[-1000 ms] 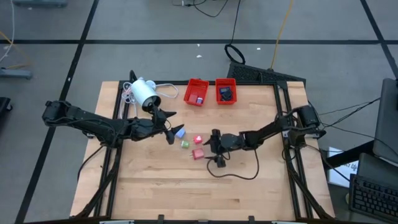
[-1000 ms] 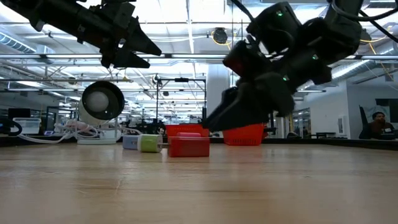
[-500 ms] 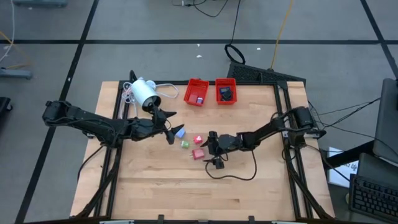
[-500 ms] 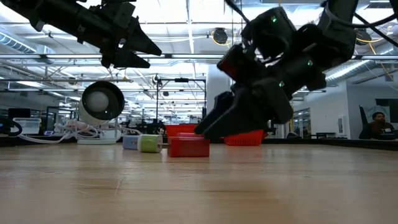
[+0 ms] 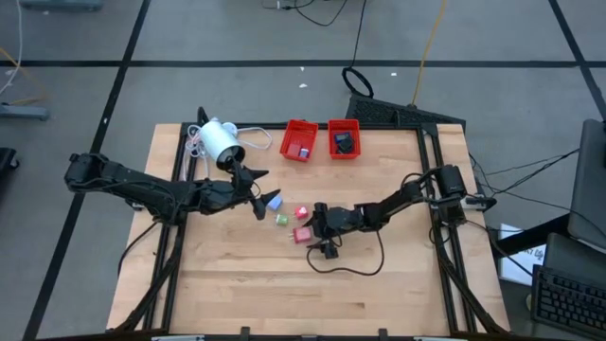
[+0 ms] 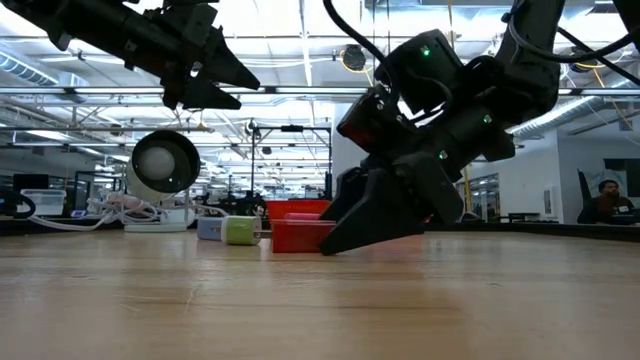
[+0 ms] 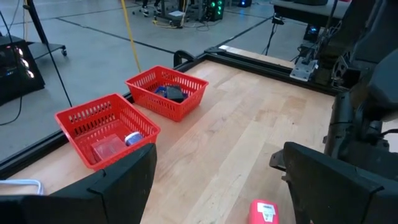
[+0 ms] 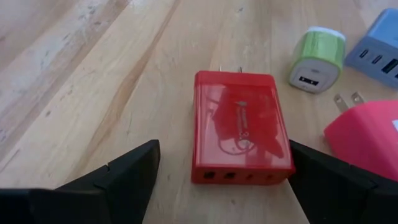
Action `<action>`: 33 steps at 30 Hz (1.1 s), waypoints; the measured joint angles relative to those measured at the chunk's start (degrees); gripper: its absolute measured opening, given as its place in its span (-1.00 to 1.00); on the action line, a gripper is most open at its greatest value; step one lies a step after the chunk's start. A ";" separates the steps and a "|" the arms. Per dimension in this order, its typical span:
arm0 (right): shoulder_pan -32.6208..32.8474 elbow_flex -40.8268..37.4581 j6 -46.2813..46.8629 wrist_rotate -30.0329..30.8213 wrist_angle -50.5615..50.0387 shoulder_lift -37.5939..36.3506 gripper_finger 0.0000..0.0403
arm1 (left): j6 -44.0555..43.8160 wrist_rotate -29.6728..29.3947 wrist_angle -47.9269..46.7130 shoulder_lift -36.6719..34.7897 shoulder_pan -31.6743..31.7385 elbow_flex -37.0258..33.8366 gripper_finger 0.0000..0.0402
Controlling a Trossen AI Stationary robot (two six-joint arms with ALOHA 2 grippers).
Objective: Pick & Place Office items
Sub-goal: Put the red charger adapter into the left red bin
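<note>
Two red trays [image 5: 301,140] at the table's far edge already hold a few pieces, while the left gripper [image 5: 259,189] waits open and empty, and the right gripper [image 8: 217,186], wide open, straddles the red charger [image 8: 241,127] lying mid-table, blue, green and pink ones beside it.
</note>
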 joint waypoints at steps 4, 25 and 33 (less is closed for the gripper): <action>0.00 0.00 1.35 0.11 -0.07 0.00 0.60 | 0.03 -0.06 0.10 0.00 0.02 0.00 0.74; 0.00 -0.02 2.64 0.15 1.63 0.00 0.13 | -0.03 0.01 0.20 0.00 0.00 0.00 0.74; 0.00 -0.02 2.59 0.15 1.25 -0.04 0.07 | -0.01 0.03 0.20 0.00 0.02 0.00 0.74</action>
